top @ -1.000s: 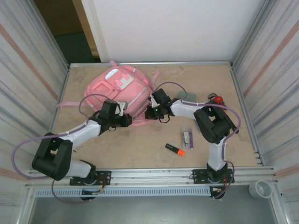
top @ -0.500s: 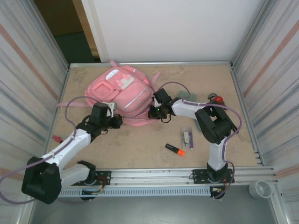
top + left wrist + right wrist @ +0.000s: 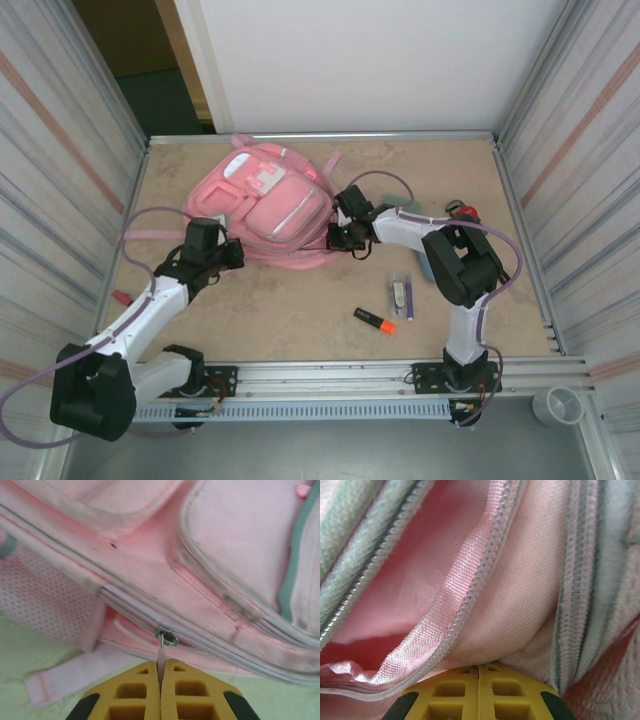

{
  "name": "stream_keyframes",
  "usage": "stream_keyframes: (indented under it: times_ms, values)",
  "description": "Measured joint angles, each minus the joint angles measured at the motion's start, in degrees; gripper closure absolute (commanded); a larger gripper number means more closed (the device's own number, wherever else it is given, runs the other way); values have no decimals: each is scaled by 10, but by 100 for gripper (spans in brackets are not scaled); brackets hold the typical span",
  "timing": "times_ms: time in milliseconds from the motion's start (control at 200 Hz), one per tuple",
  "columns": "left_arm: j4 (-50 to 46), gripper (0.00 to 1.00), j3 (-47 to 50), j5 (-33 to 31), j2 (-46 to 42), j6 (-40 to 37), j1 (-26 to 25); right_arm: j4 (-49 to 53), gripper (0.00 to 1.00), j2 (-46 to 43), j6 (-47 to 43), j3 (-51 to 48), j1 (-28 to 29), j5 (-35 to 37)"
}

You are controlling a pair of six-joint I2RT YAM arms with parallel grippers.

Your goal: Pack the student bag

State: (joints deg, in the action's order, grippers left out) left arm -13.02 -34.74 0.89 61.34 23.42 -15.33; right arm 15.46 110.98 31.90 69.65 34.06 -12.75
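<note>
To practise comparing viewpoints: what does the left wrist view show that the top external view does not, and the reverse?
Left wrist view: the left gripper shut on the zip pull, with the slider just above. Top external view: an orange highlighter and a small white-and-purple item lying on the table. Shared: the pink student bag.

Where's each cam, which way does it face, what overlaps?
Top external: above and behind the arms, looking down at the table; both show, left gripper and right gripper at the bag.
Left wrist: on that arm, facing the bag's side; fingers shut on the zip pull.
Right wrist: on that arm, facing the open zip edge; fingers pinch fabric.
All three share the bag.
</note>
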Motion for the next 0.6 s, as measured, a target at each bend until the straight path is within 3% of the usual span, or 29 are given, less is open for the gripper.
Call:
stream_keyframes:
  times_ms: [135, 401, 466, 596]
  values:
    - [17, 100, 0, -24, 9, -1, 30, 5, 100, 0, -8, 1, -3, 12]
    - [66, 100, -2, -4, 78, -13, 64, -1, 100, 0, -10, 1, -1, 10]
    - [75, 68, -2, 0, 82, -18, 66, -4, 100, 0, -12, 1, 4, 8]
    - [85, 38, 1, -6, 59, -13, 79, -28, 97, -8, -23, -15, 12, -20]
